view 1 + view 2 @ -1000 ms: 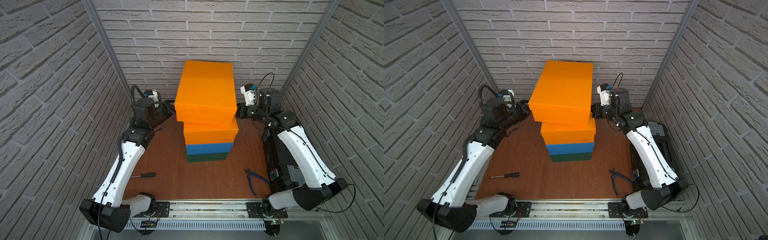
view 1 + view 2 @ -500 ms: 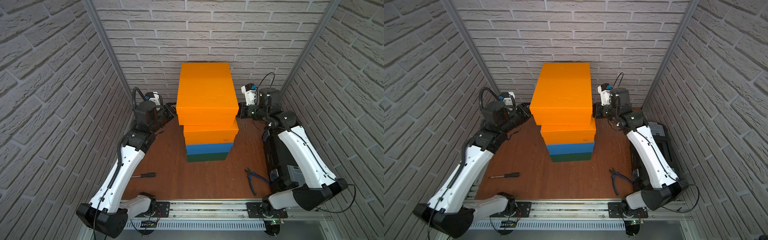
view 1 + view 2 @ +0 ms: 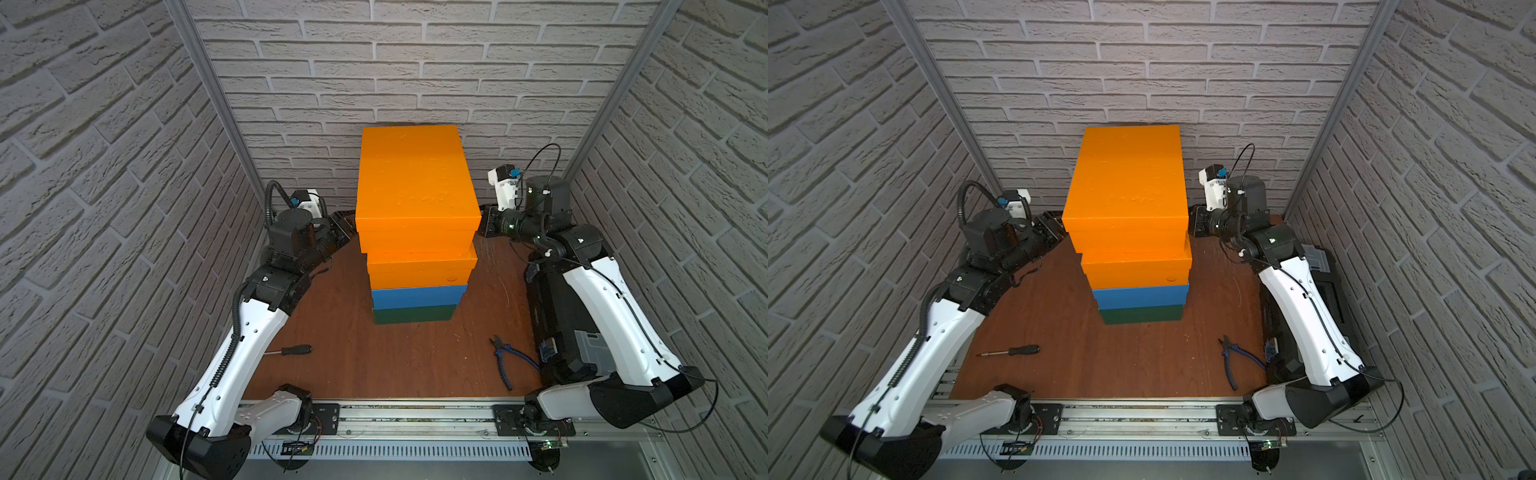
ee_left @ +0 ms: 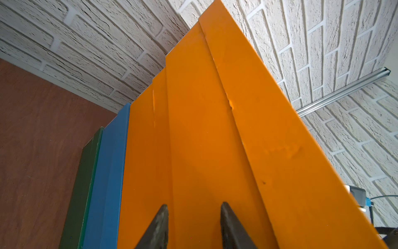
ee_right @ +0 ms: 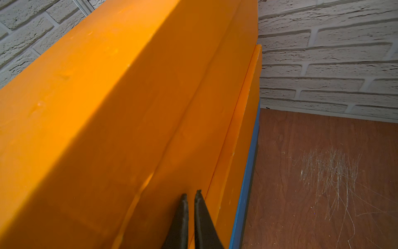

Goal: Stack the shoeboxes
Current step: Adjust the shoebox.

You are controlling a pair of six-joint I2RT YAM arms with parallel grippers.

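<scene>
Counter (image 3: 395, 365): reddish-brown wood-grain board, metal rail along the front edge. Directly on it:
- dark green cardboard shoebox (image 3: 413, 314), centre, toward the back wall, flat, bottom of the stack
- black-handled screwdriver (image 3: 291, 350), left front, lying flat, well apart from the box
- blue-handled pliers (image 3: 509, 360), right front, lying flat
- black plastic case with grey latch (image 3: 555, 320), along the right edge; can't tell if it sits on the board or beside it

Patch of fine pale scratches (image 5: 329, 170) on the surface right of the box.
</scene>
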